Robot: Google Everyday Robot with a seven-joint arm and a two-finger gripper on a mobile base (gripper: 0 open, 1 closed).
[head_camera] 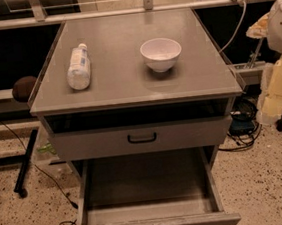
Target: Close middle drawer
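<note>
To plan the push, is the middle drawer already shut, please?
No, the middle drawer stands pulled far out, its inside exposed; the gripper is in view at the right edge.

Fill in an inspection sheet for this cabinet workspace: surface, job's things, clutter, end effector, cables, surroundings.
Surface: grey cabinet top, level, carrying two items.
Job's things: middle drawer pulled far out, nothing seen in its tray; upper drawer with black handle shut.
Clutter: plastic bottle lying on its side; white bowl upright, apart from it.
End effector: open, in view at the right edge.
Cables: white cable behind right edge; black cables on floor at right.
Surroundings: speckled floor.
</note>
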